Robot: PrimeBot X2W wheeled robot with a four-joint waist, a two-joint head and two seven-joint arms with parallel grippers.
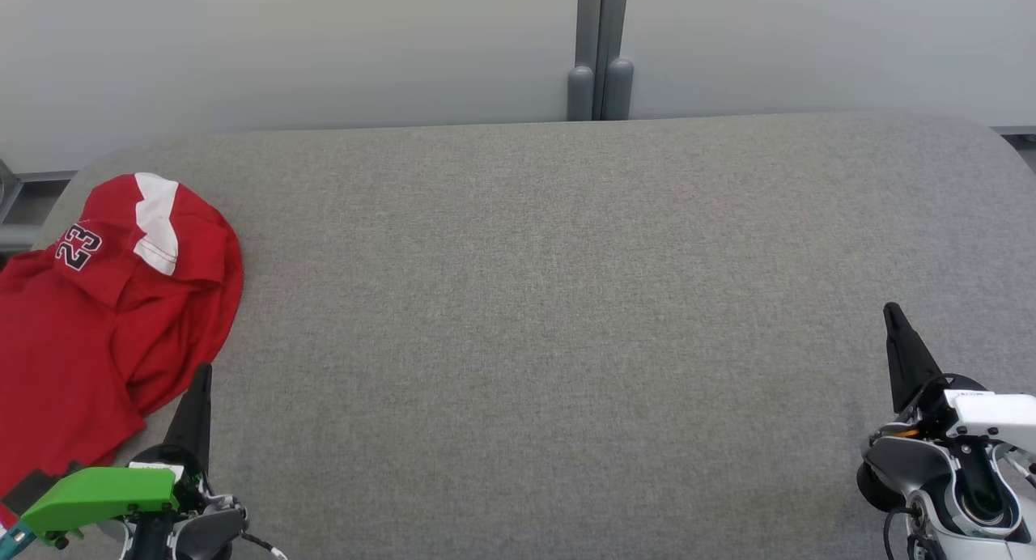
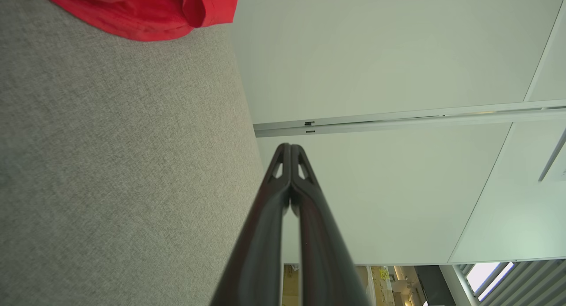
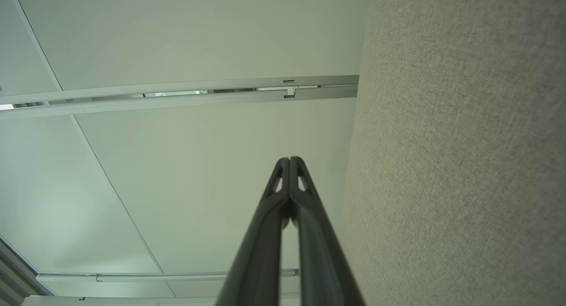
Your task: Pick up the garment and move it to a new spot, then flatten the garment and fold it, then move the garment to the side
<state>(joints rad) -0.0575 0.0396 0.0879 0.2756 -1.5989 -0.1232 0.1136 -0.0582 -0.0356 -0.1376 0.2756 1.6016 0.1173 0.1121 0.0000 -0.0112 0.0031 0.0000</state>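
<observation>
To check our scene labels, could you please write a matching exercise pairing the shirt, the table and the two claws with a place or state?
Things:
1. shirt
2. table
3. left claw
4. right claw

Descriptions:
A. shut, lower right of head view
B. red, rumpled at the table's left end
C. shut, next to the shirt
D. grey cloth surface

Pairs: 1-B; 2-D; 3-C; 4-A
</observation>
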